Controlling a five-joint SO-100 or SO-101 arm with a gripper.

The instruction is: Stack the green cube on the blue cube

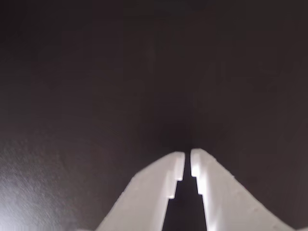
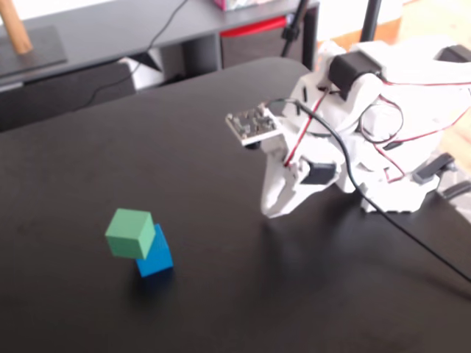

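Observation:
In the fixed view the green cube (image 2: 130, 233) sits on top of the blue cube (image 2: 155, 256) on the black table, offset to the left and overhanging it. My white gripper (image 2: 273, 211) is folded back near the arm's base, well to the right of the cubes, tips down close to the table. In the wrist view the gripper (image 1: 187, 157) has its two white fingers nearly together with only a thin slit between the tips and nothing in them. Neither cube shows in the wrist view.
The black table (image 2: 221, 154) reaches a curved far edge. The arm's white base with red and black cables (image 2: 383, 147) stands at the right. A grey shelf (image 2: 96, 33) with cables runs behind the table.

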